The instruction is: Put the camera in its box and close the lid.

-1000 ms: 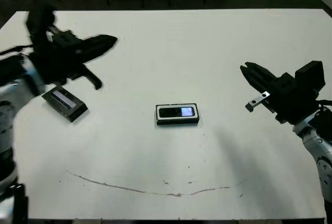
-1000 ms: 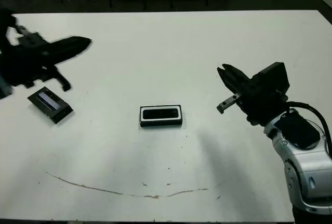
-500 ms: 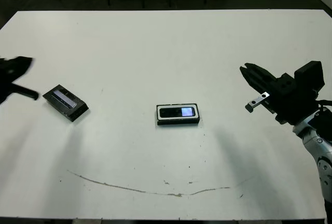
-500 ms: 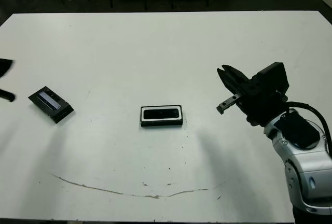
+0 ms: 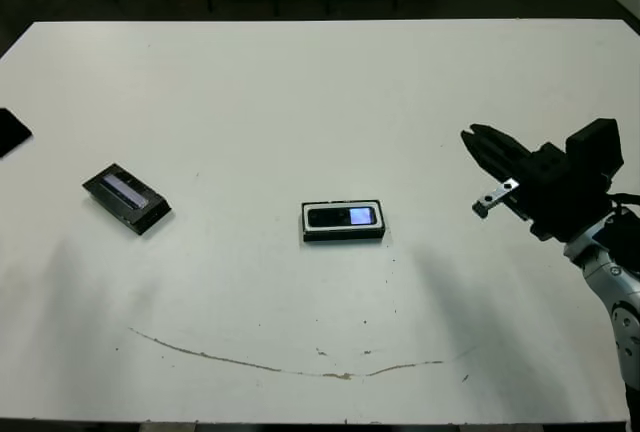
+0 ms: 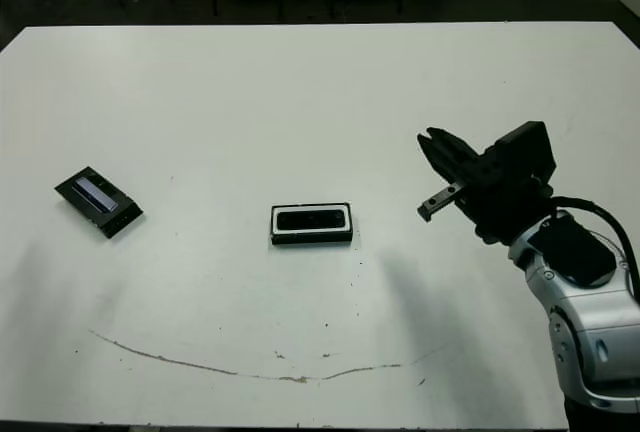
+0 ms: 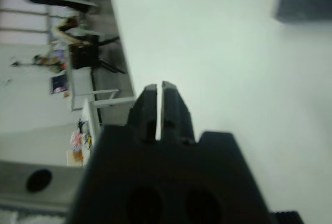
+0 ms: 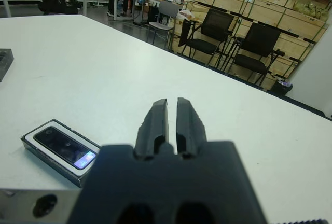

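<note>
I see the camera [image 5: 341,217] already lying in the box [image 5: 343,235] mid-bench, so only the lid [image 5: 126,197], away at nine o'clock, remains. My right claw [image 6: 432,144] hovers at three o'clock, fingers together, empty; my left claw [image 7: 160,92] is likewise closed, empty.

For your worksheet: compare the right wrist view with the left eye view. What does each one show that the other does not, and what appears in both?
Only the right wrist view shows black chairs and stacked wooden crates beyond the table.

Only the left eye view shows the flat black lid with its grey strip whole, and the brown scuff line near the table's front edge.

Both show the slim black camera with its bluish screen lying in the white-lined black box, the white table, and the right gripper, fingers shut.
</note>
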Controlling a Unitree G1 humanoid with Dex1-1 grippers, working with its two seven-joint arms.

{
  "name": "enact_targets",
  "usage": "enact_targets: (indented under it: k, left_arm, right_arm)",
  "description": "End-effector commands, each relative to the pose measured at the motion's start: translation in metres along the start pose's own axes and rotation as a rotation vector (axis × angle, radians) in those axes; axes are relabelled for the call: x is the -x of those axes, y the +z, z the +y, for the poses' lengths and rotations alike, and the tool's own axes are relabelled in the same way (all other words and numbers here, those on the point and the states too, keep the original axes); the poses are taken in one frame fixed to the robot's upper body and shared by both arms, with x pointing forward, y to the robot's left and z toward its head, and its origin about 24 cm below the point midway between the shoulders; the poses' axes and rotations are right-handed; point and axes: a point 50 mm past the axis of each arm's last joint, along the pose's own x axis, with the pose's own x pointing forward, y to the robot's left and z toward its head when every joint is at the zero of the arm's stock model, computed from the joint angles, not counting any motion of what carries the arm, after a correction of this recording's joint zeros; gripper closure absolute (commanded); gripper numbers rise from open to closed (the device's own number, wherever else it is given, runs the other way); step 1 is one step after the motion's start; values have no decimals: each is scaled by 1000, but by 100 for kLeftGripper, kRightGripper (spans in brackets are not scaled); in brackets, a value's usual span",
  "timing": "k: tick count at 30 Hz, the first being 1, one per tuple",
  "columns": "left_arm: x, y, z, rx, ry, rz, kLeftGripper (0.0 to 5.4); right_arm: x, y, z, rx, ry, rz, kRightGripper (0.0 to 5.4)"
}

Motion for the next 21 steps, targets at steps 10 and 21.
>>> enact_targets:
  k: [10,21]
  left_arm:
    - [-22,16,-34,-266,-286,38,540]
    - [-54,24,-51,-312,-434,23,540]
  right_arm:
    - [2,-1,-1,9,3,22,538]
    - [3,0,-1,7,-6,32,538]
